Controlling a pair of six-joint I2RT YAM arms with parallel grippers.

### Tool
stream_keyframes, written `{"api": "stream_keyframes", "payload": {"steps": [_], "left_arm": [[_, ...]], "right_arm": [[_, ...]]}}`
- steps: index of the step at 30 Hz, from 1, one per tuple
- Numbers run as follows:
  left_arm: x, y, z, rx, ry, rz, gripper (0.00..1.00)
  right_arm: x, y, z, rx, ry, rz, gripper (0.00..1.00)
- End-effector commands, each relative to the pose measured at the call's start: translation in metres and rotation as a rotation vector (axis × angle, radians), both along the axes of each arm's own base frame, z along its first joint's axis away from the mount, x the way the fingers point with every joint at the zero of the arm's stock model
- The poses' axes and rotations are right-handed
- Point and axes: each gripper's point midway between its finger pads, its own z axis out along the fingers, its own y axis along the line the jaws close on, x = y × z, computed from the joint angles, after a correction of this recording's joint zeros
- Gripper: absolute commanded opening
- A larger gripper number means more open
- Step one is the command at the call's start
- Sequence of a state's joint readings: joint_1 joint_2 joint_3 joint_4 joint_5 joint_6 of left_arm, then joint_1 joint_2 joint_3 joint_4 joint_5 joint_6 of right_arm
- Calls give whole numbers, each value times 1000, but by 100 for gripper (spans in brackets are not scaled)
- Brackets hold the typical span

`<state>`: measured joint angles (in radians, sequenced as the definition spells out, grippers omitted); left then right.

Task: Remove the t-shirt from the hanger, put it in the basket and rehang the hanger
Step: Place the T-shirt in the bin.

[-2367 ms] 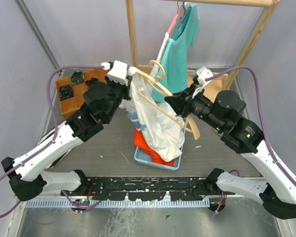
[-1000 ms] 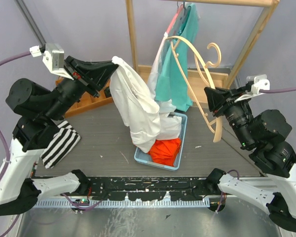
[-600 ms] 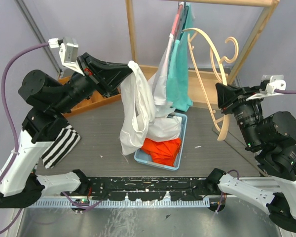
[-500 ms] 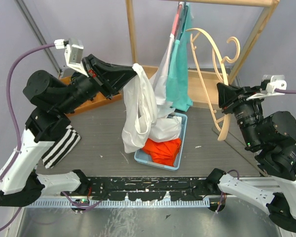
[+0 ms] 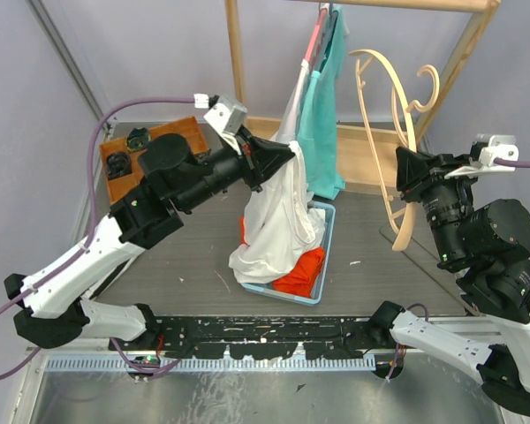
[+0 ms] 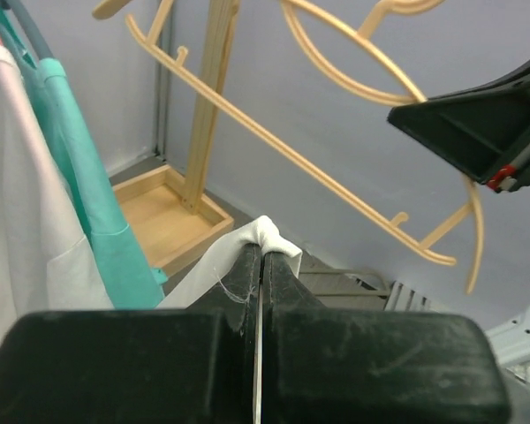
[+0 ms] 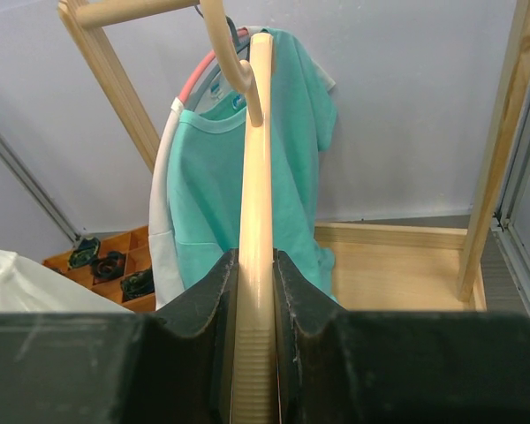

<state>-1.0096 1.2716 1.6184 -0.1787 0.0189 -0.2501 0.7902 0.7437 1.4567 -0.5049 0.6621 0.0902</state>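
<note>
The white t-shirt (image 5: 274, 225) hangs free of the hanger, pinched at one corner by my left gripper (image 5: 290, 152), and its lower folds rest in the blue bin (image 5: 326, 237). In the left wrist view the gripper (image 6: 261, 254) is shut on the t-shirt (image 6: 276, 237), with a tuft of white cloth poking past the tips. The bare beige hanger (image 5: 396, 106) stands upright at the right, hook up. My right gripper (image 5: 406, 181) is shut on its lower arm. In the right wrist view the hanger (image 7: 256, 159) rises from between the fingers of that gripper (image 7: 255, 265).
An orange cloth (image 5: 307, 268) lies in the bin under the t-shirt. A teal shirt (image 5: 322, 115) and a white garment hang on the wooden rack (image 5: 237, 62) behind. A wooden tray (image 5: 115, 168) with dark items sits at the back left.
My left arm has moved a little right and up above the bin, carrying the t-shirt, which now droops into it. The right gripper has raised the hanger a little further right.
</note>
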Motion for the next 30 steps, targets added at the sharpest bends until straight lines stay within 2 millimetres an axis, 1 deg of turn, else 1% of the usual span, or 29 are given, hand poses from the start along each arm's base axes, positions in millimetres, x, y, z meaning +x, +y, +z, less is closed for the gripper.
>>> {"api": "stream_keyframes", "payload": {"steps": [1, 6, 10, 11, 16, 20, 24, 30], "left_arm": [[19, -6, -16, 33, -20, 125, 0], [25, -14, -59, 99, 18, 175, 0], [30, -14, -98, 147, 59, 215, 0], [32, -14, -115, 172, 76, 224, 0], [39, -13, -181, 266, 150, 272, 0], [40, -12, -227, 334, 207, 288, 0], [31, -8, -265, 389, 276, 271, 0], [12, -6, -333, 474, 409, 232, 0]], "right_arm": [[-5, -12, 22, 44, -62, -33, 1], [-2, -10, 21, 40, -62, -36, 1], [1, -5, 17, 38, -58, -29, 1], [2, -4, 16, 35, -55, -28, 1], [8, 3, 10, 23, -44, -27, 1], [11, 4, 10, 21, -46, -35, 1], [13, 4, 13, 21, -55, -42, 1], [17, 7, 17, 24, -72, -53, 1]]}}
